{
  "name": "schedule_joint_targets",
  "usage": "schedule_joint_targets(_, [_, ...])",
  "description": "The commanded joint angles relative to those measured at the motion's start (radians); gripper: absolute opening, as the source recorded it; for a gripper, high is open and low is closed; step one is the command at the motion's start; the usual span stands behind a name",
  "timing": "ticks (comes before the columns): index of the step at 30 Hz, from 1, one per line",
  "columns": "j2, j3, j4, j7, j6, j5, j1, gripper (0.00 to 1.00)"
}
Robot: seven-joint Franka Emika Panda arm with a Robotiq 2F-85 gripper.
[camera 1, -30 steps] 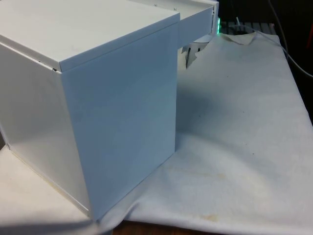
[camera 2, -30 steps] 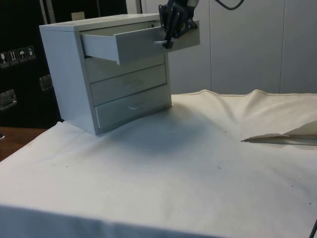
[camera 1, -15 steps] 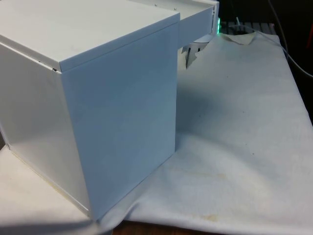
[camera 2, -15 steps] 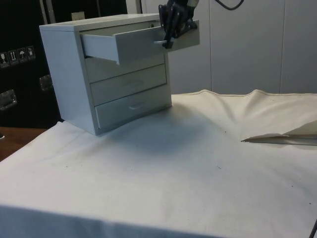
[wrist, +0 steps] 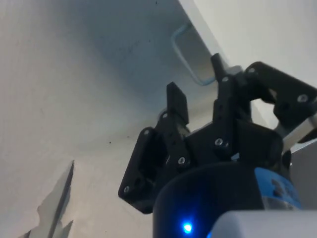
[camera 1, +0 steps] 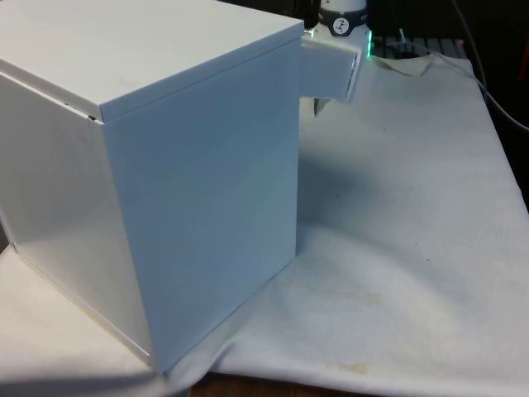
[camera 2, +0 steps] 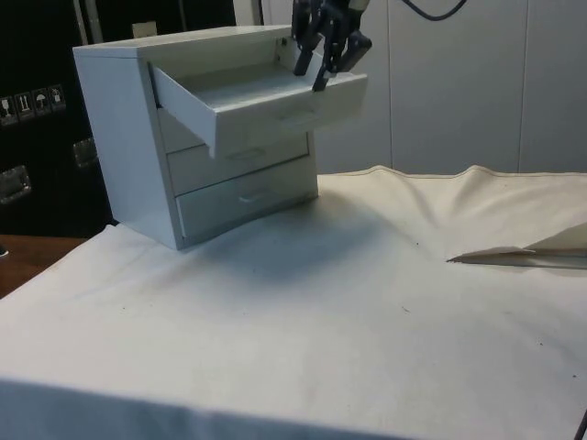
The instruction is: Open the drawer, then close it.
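Observation:
A white chest of drawers (camera 2: 138, 128) stands on the cloth, turning its back and side (camera 1: 165, 165) to the front view. Its top drawer (camera 2: 266, 101) is pulled far out and sags, with its front tilted downward. That drawer's end (camera 1: 331, 70) juts past the chest's corner in the front view. My black gripper (camera 2: 314, 71) hangs just above the drawer's front panel, open and holding nothing. In the wrist view the gripper (wrist: 196, 79) has a clear gap between its fingers (wrist: 177, 101), and the drawer's handle (wrist: 190, 62) lies beyond them, apart from both.
Two lower drawers (camera 2: 243, 156) are shut. The white cloth (camera 2: 367, 302) covers the table, with a raised fold (camera 2: 523, 252) at the side view's right. The arm's white wrist (camera 1: 340, 18) shows over the drawer in the front view.
The gripper has let go of the top drawer's handle and opened, now sitting above the drawer front. The drawer is still about as far out, but its front has dropped.

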Motion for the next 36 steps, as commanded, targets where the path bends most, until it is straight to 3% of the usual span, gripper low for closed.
schedule_joint_targets(1, [-0.002, 0.015, 0.001, 0.017, 0.004, -0.024, -0.021, 0.41])
schedule_joint_targets(2, [-0.003, 0.015, 0.001, 0.018, 0.003, -0.026, -0.021, 0.51])
schedule_joint_targets(9, [-0.004, 0.017, 0.000, 0.020, 0.003, -0.028, -0.021, 0.87])
schedule_joint_targets(10, [-0.001, 0.001, -0.001, 0.001, 0.000, -0.003, 0.000, 0.95])
schedule_joint_targets(11, [-0.008, 0.026, -0.004, 0.026, -0.001, -0.033, -0.023, 0.99])
schedule_joint_targets(18, [-0.032, 0.055, -0.029, 0.068, -0.007, -0.077, -0.025, 1.00])
schedule_joint_targets(19, [-0.020, 0.032, -0.024, 0.041, -0.004, -0.041, -0.001, 1.00])
schedule_joint_targets(20, [-0.032, 0.055, -0.029, 0.068, -0.007, -0.077, -0.025, 1.00])
schedule_joint_targets(27, [-0.046, 0.080, -0.064, 0.146, -0.002, -0.154, -0.023, 1.00])
schedule_joint_targets(28, [-0.039, 0.060, -0.064, 0.128, -0.004, -0.130, -0.001, 1.00])
schedule_joint_targets(29, [-0.045, 0.083, -0.067, 0.157, -0.001, -0.164, -0.023, 1.00])
schedule_joint_targets(36, [-0.031, 0.099, -0.091, 0.238, 0.008, -0.243, -0.020, 1.00])
